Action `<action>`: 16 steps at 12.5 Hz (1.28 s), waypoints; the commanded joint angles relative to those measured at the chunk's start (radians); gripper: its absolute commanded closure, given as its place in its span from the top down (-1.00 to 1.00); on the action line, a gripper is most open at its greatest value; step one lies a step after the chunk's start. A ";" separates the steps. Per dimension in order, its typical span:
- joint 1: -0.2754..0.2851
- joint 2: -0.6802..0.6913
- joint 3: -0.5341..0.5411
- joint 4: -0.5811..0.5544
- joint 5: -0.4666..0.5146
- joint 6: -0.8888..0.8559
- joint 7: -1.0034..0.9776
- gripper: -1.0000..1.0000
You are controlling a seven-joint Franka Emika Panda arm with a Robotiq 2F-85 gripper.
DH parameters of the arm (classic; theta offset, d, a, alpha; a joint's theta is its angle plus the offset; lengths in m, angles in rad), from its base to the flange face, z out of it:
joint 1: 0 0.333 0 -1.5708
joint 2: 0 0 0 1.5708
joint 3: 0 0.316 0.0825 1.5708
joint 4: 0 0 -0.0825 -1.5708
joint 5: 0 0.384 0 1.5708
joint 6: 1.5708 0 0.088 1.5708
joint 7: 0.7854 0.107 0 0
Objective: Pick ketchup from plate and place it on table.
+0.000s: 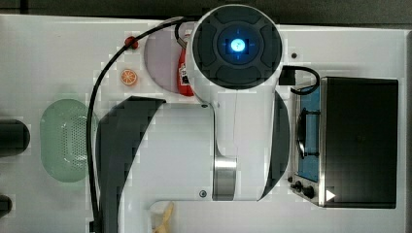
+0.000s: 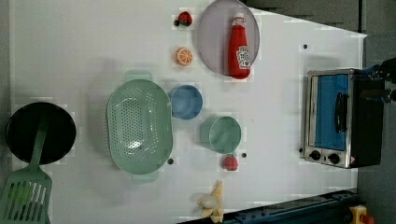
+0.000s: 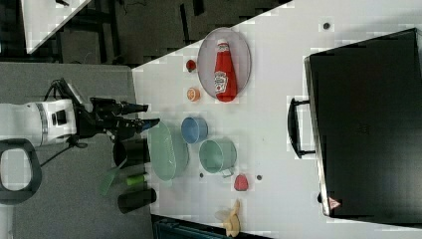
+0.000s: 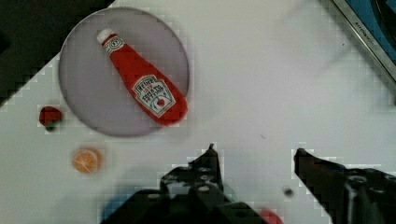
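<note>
Ketchup (image 2: 239, 48), one bottle, flat on one plate (image 2: 211, 35); one claw (image 4: 254, 154) spread, apparently empty, above table (image 2: 84, 46).

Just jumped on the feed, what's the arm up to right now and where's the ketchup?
Nothing is grasped yet. The ketchup lies on its side on the plate, base overhanging the rim. The gripper hangs above bare table beside the plate, jaws open and empty, clear of the bottle. An orange slice and a small red fruit sit just off the plate, and a toaster oven stands further along the table.
</note>
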 commanded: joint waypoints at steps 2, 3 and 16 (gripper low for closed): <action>-0.078 -0.163 0.074 0.013 0.020 -0.205 0.111 0.80; -0.077 -0.155 0.075 0.010 0.020 -0.204 0.109 1.00; -0.022 0.293 0.105 0.014 0.017 0.110 -0.409 1.00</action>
